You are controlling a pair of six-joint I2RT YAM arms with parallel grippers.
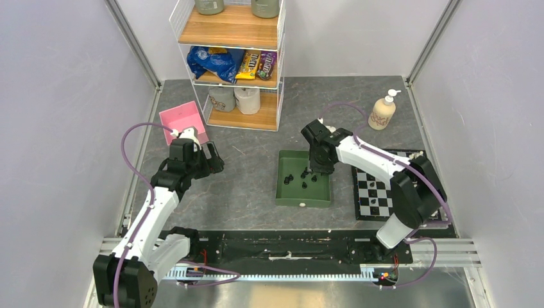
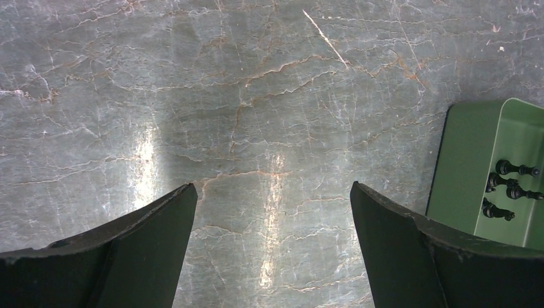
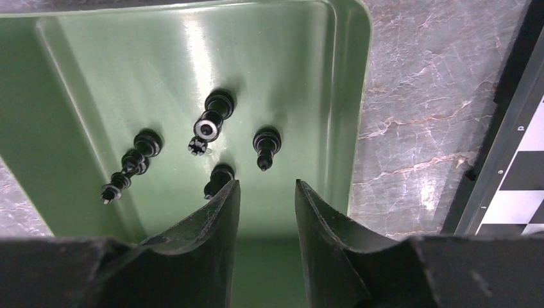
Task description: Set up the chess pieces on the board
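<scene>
Chess pieces (image 3: 215,115) stand in the green tray (image 3: 349,96) — right gripper (image 3: 267,186) above, part-open, empty.

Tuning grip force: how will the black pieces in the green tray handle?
Probably rigid and light: small, solid-looking black pieces. Standing upright on round bases, likely to tip on the glossy green tray. Tapered shapes may squirt from the right gripper.

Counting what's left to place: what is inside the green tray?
At least four black chess pieces stand upright in the green tray; one is half hidden by the right gripper. The tray floor beneath that gripper is mostly bare.
</scene>
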